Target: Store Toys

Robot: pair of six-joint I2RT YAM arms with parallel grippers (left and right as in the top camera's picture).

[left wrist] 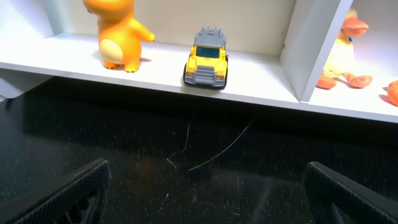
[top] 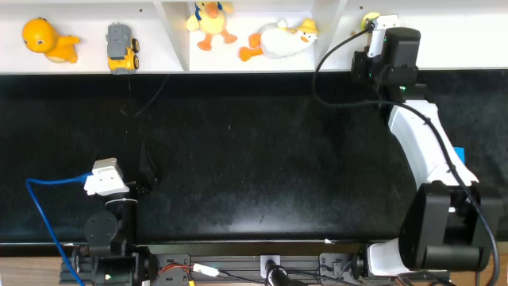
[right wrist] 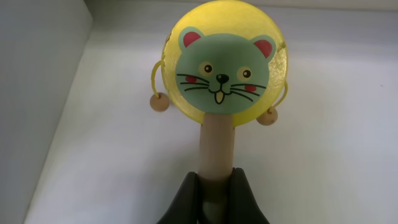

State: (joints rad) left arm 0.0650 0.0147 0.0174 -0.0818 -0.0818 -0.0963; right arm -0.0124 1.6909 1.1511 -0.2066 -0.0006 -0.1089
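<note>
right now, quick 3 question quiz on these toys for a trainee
1. True or false: the right hand is shut on the rattle.
2. What stands next to the truck? A) orange toy B) ball C) book
3. Fill in: the left hand is ___ (open or shut).

Key: 1 true; 2 A; 3 open.

R gripper (right wrist: 214,190) pinching cat-face rattle drum (right wrist: 222,65) by handle, in white cubby (right wrist: 93,137).
</note>
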